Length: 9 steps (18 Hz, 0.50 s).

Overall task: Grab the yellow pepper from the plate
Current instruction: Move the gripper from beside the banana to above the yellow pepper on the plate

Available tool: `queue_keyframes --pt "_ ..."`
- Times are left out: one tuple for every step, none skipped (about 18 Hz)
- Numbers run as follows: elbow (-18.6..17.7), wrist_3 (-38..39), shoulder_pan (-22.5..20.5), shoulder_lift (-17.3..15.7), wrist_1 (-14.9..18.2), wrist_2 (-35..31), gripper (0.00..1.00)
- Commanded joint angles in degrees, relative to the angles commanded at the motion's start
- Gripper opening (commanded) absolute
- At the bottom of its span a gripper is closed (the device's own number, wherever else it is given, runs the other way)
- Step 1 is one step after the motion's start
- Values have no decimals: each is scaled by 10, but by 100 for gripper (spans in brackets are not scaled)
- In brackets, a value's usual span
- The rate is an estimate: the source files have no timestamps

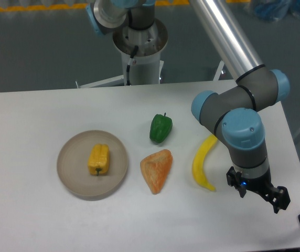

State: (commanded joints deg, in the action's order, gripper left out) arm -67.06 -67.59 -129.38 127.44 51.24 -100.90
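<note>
The yellow pepper lies on its side in the middle of the round beige-grey plate at the left of the white table, its green stem toward the front. My gripper hangs at the far right of the table, near the front edge, well apart from the plate. Its two dark fingers stand apart with nothing between them, so it is open and empty.
A green pepper lies right of the plate. An orange croissant-like piece lies in front of it. A yellow banana lies just left of my gripper. The arm's base stands behind the table.
</note>
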Motion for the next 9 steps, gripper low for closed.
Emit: queue_keyframes --pt "-2 0 1 -1 -4 0 100" --pt "-3 1 2 -1 -5 -1 100" --pt "-4 1 3 -1 -6 -1 100" --pt "-4 3 4 -1 -6 -3 100" --pt "-6 17 4 -1 -5 -3 100" --pt "-9 30 4 -3 -5 -2 100" --pt "-13 39 4 -5 -6 -2 100" --pt "-18 42 5 -9 -6 -2 100" --pt "-23 43 8 -16 -5 -2 100"
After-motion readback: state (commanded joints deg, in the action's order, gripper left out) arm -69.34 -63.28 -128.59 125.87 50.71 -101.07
